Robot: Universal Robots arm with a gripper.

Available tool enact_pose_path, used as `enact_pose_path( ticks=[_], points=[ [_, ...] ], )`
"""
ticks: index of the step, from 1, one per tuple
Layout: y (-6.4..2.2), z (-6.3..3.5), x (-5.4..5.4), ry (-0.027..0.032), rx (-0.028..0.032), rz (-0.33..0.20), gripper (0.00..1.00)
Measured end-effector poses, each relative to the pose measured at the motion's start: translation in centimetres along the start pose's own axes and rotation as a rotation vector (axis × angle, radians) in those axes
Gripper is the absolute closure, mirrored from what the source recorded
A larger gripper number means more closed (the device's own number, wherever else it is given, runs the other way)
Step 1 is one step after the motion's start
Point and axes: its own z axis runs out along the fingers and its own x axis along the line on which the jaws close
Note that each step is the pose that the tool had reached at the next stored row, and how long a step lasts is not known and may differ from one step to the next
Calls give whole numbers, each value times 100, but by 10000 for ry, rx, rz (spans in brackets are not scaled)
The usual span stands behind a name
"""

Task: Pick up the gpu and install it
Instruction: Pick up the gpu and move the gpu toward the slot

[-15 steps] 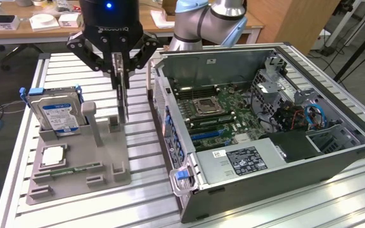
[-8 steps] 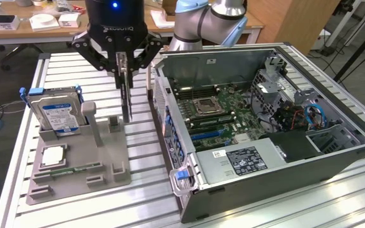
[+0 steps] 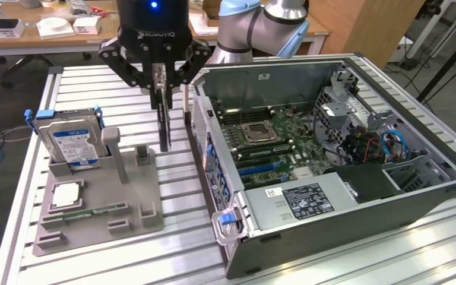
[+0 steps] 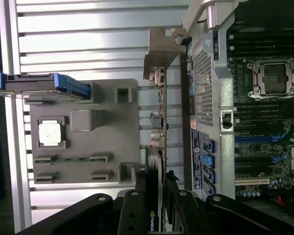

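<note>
Grip firm: black gripper (image 3: 162, 82) clamps thin dark gpu card (image 3: 164, 127); hold it plumb, grey open case (image 3: 291, 71) at three o'clock.

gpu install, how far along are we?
Done: the pick. The gripper is shut on the card, which hangs upright and clear of the grey holder.
In hand: the card is held outside the wall of the open computer case, between it and the holder.
Left: seating it. The expansion slots on the board have nothing in them.
</note>
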Motion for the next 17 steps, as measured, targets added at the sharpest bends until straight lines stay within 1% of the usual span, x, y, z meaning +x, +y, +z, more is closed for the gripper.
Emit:
enact_pose_path(
  ticks=[12,17],
  points=[
    [15,-2,-211,60,4,2,74],
    [19,-21,-265,98,9,3,74]
  ],
)
